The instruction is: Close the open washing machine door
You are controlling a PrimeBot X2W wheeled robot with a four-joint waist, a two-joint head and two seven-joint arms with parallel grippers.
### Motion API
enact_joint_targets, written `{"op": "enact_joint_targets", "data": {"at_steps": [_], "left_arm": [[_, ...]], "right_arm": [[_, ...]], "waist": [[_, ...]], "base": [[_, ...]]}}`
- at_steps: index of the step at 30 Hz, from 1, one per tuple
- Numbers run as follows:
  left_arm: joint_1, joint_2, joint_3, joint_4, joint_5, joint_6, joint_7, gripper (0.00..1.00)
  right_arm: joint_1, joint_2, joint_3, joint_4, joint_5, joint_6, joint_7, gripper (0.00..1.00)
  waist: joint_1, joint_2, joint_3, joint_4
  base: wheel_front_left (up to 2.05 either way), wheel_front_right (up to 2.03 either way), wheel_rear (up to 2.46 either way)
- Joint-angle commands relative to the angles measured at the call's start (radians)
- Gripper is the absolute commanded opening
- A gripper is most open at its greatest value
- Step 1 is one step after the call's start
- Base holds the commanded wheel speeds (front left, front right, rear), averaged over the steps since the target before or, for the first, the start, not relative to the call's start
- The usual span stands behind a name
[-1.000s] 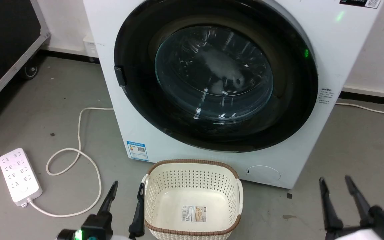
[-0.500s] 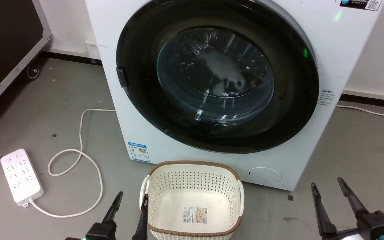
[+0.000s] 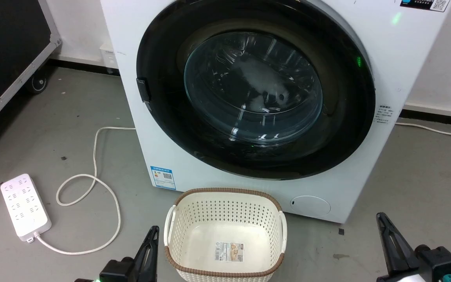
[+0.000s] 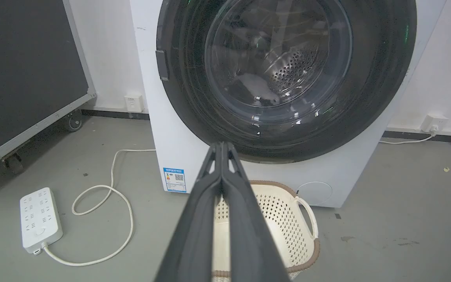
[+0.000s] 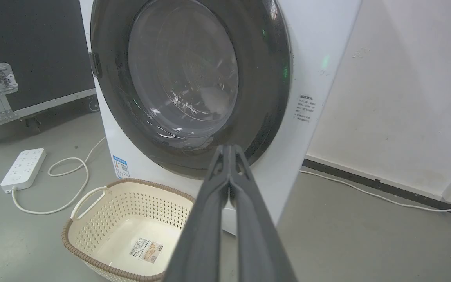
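Across the head view, the washing machine door (image 3: 255, 90) is seen flush on the washing machine (image 3: 390, 70), clear of the left gripper (image 3: 154, 234) and right gripper (image 3: 382, 219); in both wrist views jaws are shown pressed together, so closing is judged done and a latch check called for.

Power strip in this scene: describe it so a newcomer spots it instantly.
Start at the big white washing machine. On the grey floor to its left in the head view, past a looping white cord, lies the power strip. It is a flat white rectangular block dotted with sockets, unlike the cream perforated basket before the washer.
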State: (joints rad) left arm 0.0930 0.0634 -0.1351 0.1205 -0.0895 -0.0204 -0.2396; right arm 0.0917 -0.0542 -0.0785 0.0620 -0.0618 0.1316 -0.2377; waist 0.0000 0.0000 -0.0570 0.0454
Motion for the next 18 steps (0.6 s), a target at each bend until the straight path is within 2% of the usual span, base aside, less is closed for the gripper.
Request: {"op": "enact_joint_targets", "data": {"at_steps": [1, 18], "left_arm": [[-0.007, -0.001, 0.006, -0.005, 0.007, 0.002, 0.005, 0.00], [-0.023, -0.003, 0.030, -0.026, 0.022, 0.005, 0.048, 0.00]], "right_arm": [[-0.008, 0.000, 0.003, -0.005, 0.005, 0.000, 0.007, 0.00], [-0.023, 0.001, 0.017, -0.015, 0.015, 0.000, 0.049, 0.00]], "waist": [[0.0000, 0.0000, 0.001, -0.001], [0.0000, 0.0000, 0.011, -0.009]], "base": [[0.00, 0.00, 0.00], [0.00, 0.00, 0.00]]}}
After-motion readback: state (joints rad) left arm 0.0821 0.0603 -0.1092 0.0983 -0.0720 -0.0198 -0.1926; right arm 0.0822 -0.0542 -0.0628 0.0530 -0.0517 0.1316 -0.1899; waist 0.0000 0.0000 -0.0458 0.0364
